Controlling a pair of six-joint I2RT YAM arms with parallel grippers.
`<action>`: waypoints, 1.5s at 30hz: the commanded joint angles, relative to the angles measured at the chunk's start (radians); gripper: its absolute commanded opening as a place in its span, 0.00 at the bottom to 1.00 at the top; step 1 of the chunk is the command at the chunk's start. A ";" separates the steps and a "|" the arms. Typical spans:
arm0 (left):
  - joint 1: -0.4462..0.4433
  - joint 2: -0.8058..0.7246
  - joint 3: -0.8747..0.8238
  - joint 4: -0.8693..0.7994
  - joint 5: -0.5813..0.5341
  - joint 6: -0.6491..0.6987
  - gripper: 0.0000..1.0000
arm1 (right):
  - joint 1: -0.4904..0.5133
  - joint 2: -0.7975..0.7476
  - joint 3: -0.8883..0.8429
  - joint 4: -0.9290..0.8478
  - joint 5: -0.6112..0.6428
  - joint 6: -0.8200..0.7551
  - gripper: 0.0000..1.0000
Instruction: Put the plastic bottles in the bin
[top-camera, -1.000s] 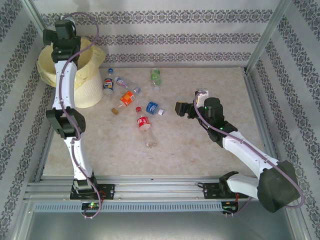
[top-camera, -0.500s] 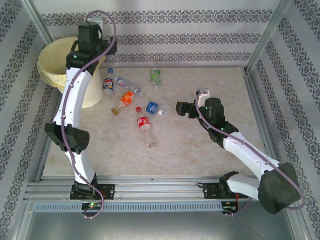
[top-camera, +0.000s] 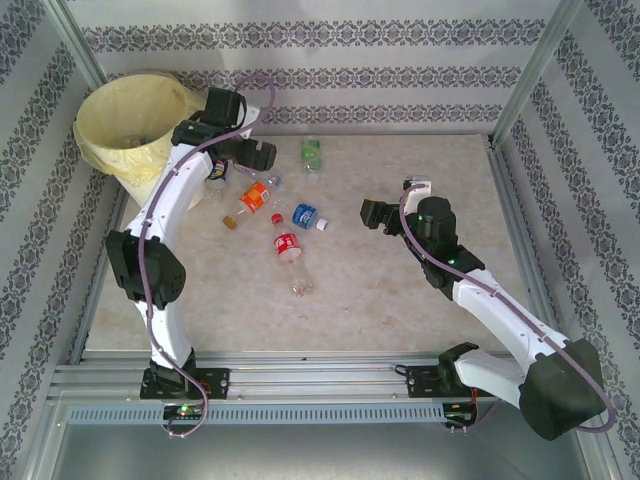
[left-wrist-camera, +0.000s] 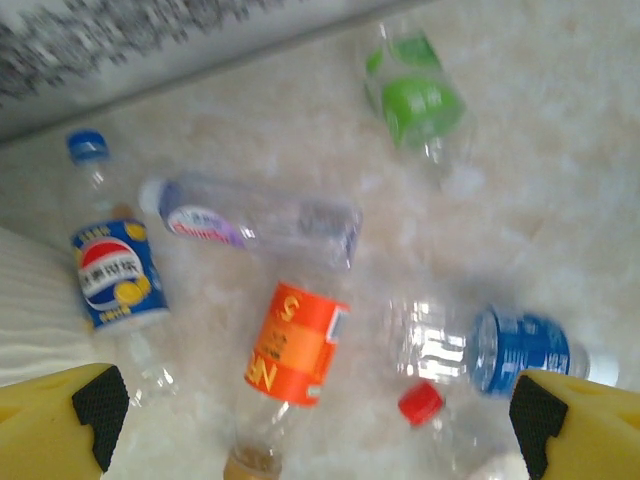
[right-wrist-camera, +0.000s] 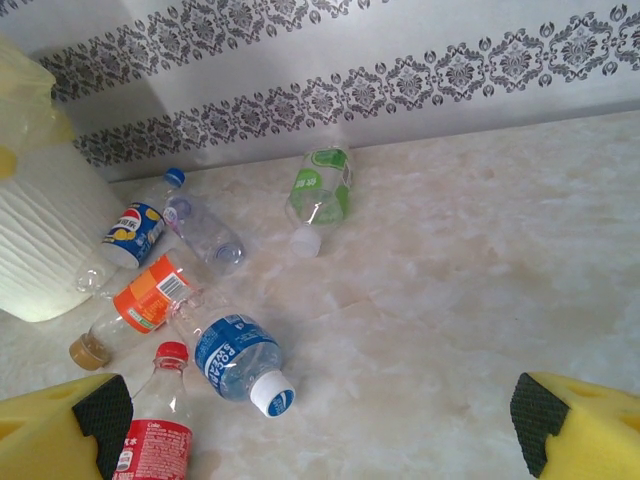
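Several plastic bottles lie on the pale table near the bin (top-camera: 120, 115), a white ribbed bucket with a yellow bag. They are a green-label bottle (top-camera: 312, 152), a blue Pepsi one (left-wrist-camera: 115, 275), a clear one (left-wrist-camera: 250, 220), an orange-label one (top-camera: 255, 196), a blue-label one (top-camera: 305, 215) and a red-label one (top-camera: 287, 248). My left gripper (top-camera: 245, 152) hovers open above this cluster, beside the bin, holding nothing. My right gripper (top-camera: 372, 213) is open and empty, right of the blue-label bottle (right-wrist-camera: 240, 358) and facing it.
The patterned back wall (top-camera: 400, 80) runs just behind the green-label bottle (right-wrist-camera: 320, 190). Metal frame posts (top-camera: 530, 70) stand at the corners. The bin's ribbed wall (right-wrist-camera: 40, 240) borders the bottles on the left. Bare tabletop (top-camera: 400, 300) stretches at the front and right.
The left arm has swung from over the bin rightward and down, and now hangs above the bottles. The right gripper has shifted slightly right. Both stay open.
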 joint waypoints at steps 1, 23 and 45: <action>-0.005 0.043 -0.029 -0.125 0.037 0.103 1.00 | -0.013 -0.005 -0.006 0.003 0.009 -0.006 0.98; 0.034 0.305 -0.069 0.006 -0.025 0.238 0.79 | -0.013 -0.023 0.001 -0.016 -0.019 -0.012 0.98; 0.069 0.413 -0.060 0.103 -0.013 0.237 0.58 | -0.013 -0.011 0.024 -0.027 -0.042 0.002 0.98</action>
